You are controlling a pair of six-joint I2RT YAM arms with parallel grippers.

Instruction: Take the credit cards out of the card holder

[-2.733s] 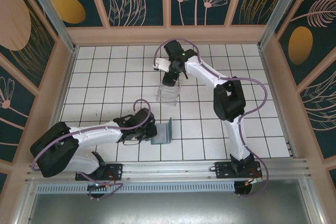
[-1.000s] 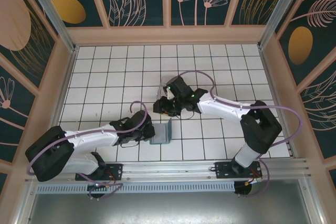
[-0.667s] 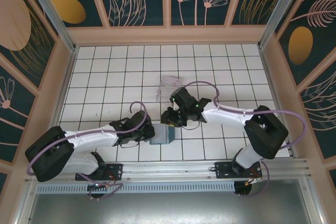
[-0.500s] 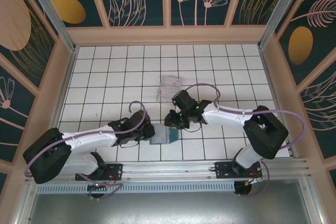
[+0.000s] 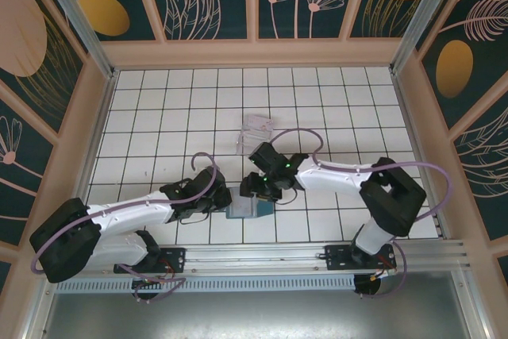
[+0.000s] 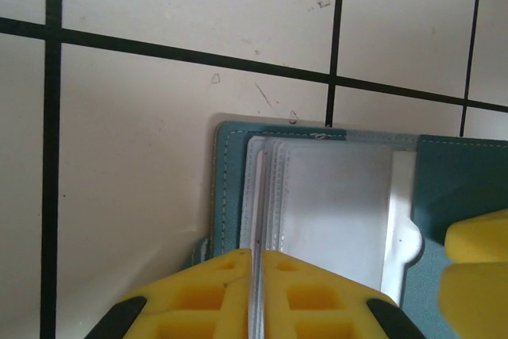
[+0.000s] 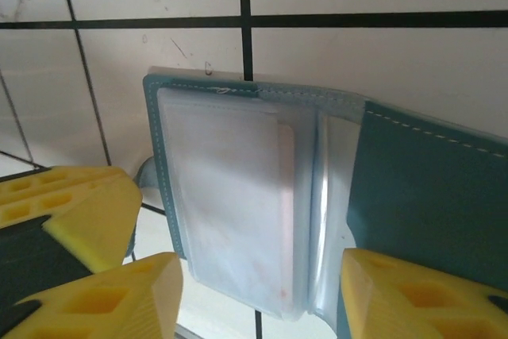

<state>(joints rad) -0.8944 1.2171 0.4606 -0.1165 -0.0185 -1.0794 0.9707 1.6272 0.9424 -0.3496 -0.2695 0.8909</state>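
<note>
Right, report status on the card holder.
Left gripper shut on card holder, at sleeve edge. Right gripper open, straddling it. Pale credit card still sleeved. Clear tray stands apart.

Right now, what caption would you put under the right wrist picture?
Open right gripper poised around the teal card holder, a pale card showing through its clear sleeve.

The flat teal folding card holder (image 5: 247, 210) lies open on the white tiled table (image 5: 159, 117), near its front edge; the left gripper (image 5: 225, 201) touches its left side, the right gripper (image 5: 254, 190) straddles it from behind; the clear plastic tray (image 5: 255, 134) lies farther back.
</note>
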